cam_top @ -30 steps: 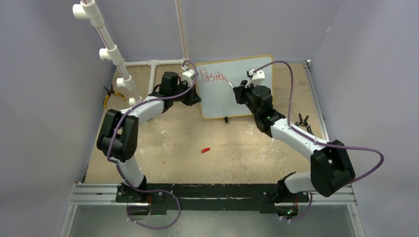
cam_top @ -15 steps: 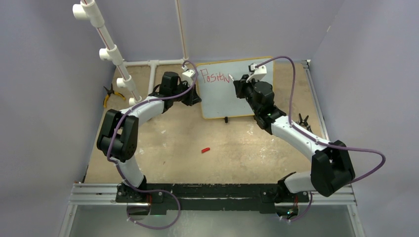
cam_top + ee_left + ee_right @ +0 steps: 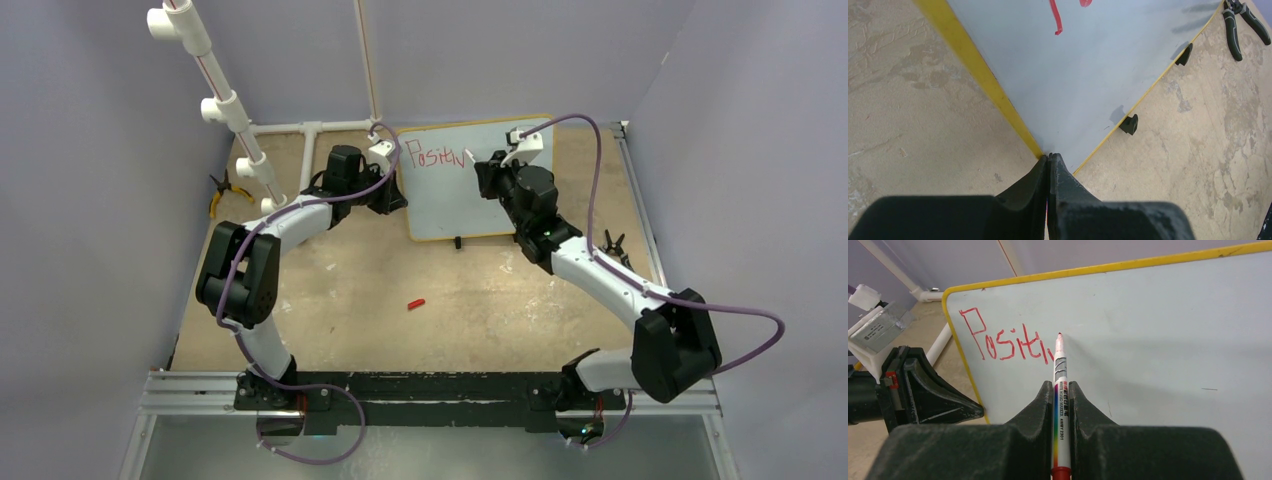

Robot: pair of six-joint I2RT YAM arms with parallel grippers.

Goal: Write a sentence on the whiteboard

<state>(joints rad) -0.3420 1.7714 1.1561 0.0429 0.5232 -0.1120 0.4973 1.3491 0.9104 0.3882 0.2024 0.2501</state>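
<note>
The right hand (image 3: 1062, 386) is clamped on a marker (image 3: 1060, 360), whose tip meets the whiteboard (image 3: 1158, 340) at 3 o'clock of the unfinished red sentence (image 3: 1008, 342). The left hand (image 3: 1048, 160) is shut and empty, its fingertips against the whiteboard's left edge.

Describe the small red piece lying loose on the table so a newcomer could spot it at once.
On the tan wooden table, find the yellow-framed white whiteboard at the far side. Below its near edge in the top view, on bare wood, lies the small red cylindrical piece. It alone is loose and red, touching nothing; the red on the board is handwriting.
</note>
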